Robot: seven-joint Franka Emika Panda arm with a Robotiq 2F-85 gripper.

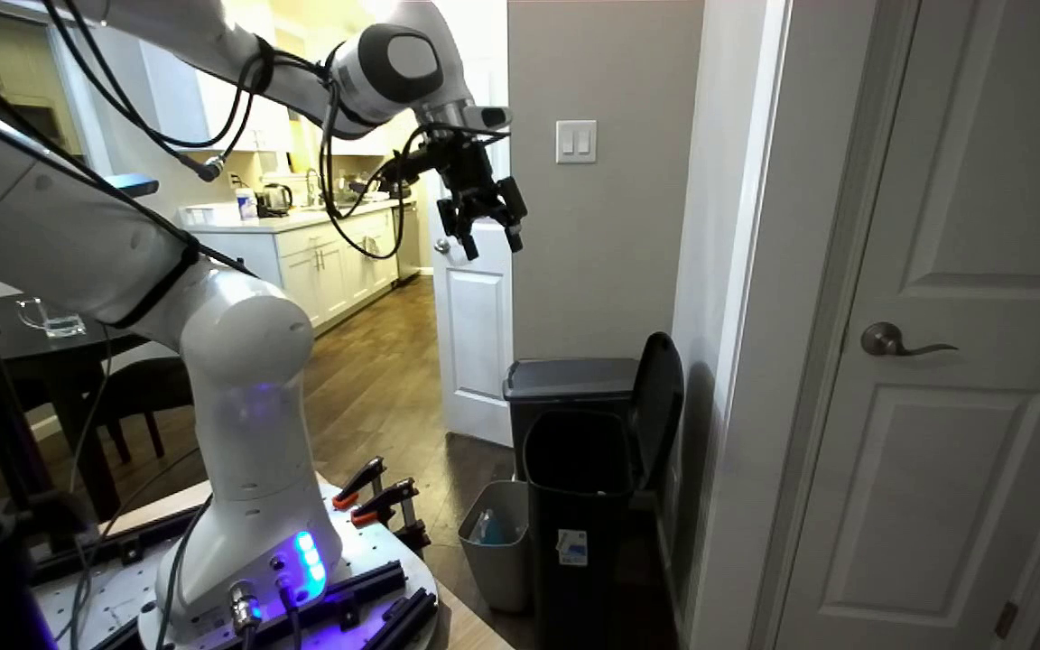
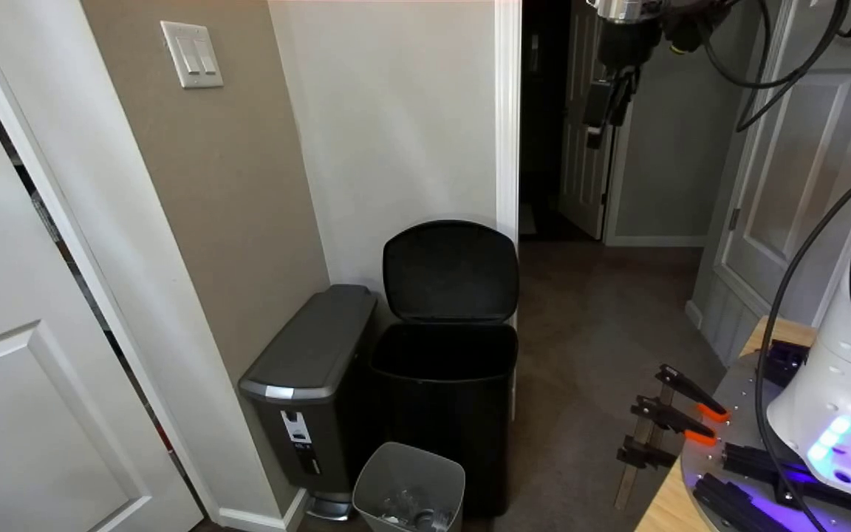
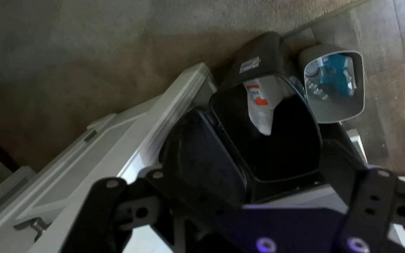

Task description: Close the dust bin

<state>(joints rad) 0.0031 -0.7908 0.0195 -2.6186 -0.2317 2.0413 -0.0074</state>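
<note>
The dust bin (image 1: pixel 574 587) is a tall black bin with its black lid (image 1: pixel 658 415) standing open against the wall. In an exterior view, the bin (image 2: pixel 440 428) and the upright lid (image 2: pixel 451 273), rounded at its end, also show. In the wrist view, I look down into the open bin (image 3: pixel 294 147); a clear plastic container with an orange label is inside, and the lid (image 3: pixel 206 154) leans away at the left. My gripper (image 1: pixel 493 248) is open and empty, high above the bin and apart from it. It also shows in an exterior view (image 2: pixel 595 137).
A dark grey step bin (image 2: pixel 315 347) with its lid shut stands beside the dust bin. A small grey pail (image 1: pixel 497 542) with plastic waste stands close by. The wall and door frame (image 1: pixel 755 271) are right behind the lid. Clamps (image 1: pixel 385 492) stick out from the robot's table.
</note>
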